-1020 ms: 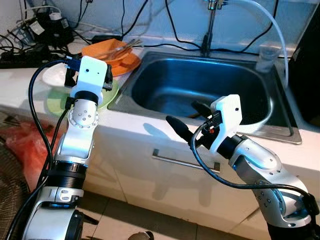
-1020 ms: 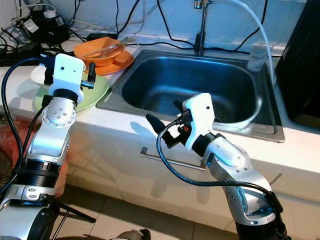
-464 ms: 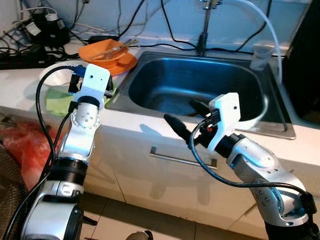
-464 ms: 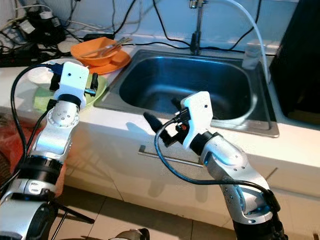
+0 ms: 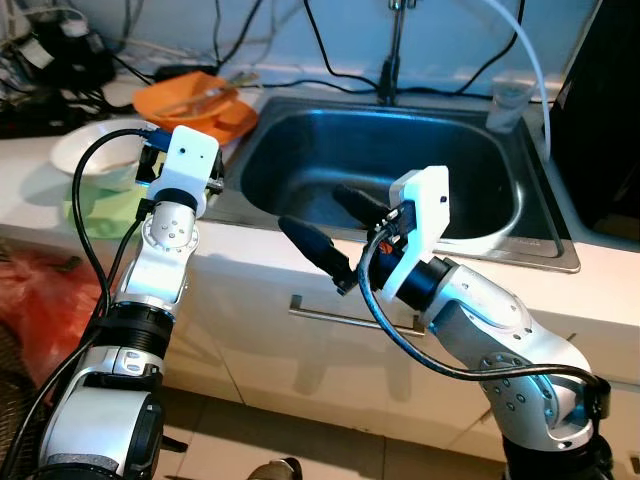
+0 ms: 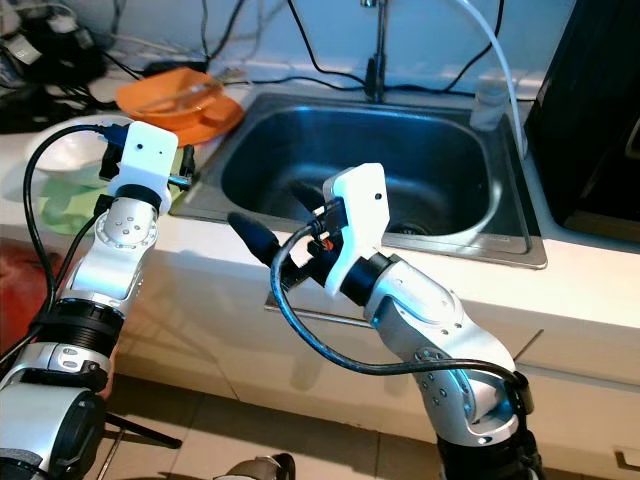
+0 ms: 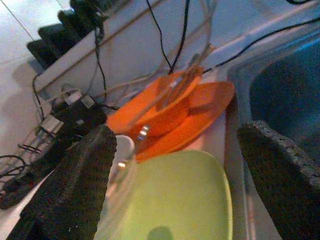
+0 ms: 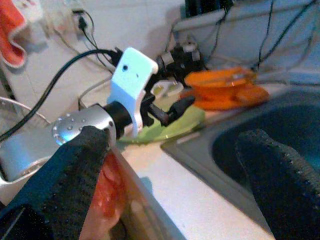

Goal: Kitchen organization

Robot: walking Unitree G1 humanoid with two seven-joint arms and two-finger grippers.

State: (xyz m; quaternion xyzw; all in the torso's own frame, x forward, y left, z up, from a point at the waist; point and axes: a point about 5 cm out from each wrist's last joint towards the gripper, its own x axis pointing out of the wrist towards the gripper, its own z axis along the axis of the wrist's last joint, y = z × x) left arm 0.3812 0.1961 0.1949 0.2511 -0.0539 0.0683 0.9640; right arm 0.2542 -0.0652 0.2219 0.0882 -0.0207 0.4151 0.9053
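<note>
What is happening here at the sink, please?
A humanoid robot stands at a kitchen counter. Its left end effector hovers open over the green plate, next to the orange bowl on an orange plate and a white bowl. Its right end effector is open and holds nothing, raised in front of the steel sink. Nothing is grasped yet.

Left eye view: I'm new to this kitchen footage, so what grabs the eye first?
The big steel sink fills the middle, with the right gripper held open over its front edge. To its left on the counter sits an orange bowl holding utensils on an orange plate, then a green plate and a white bowl, where the left gripper hovers open.
</note>
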